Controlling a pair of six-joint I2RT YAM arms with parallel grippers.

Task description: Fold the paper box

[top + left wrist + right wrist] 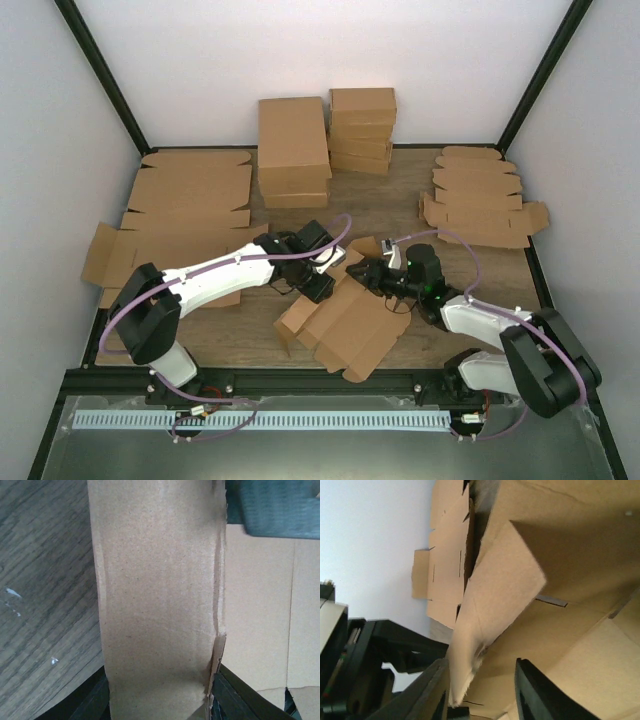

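Left tool (318, 285) open around an upright flap of the plain brown creased cardboard paper box (350, 325), lying part-folded mid-counter (240, 330) between both arms. Right tool (366, 272) straddling another flap edge, grip unclear. Looks light, thin, easily creased; best pinched at flap edges beside the fold lines.

Left arm reaches forward and right across the table, left gripper (318, 272) low at centre, fingers (95, 702) parted around a cardboard flap; right arm bends inward, right gripper (372, 273) facing left, fingers (432, 690) apart, straddling a flap edge.
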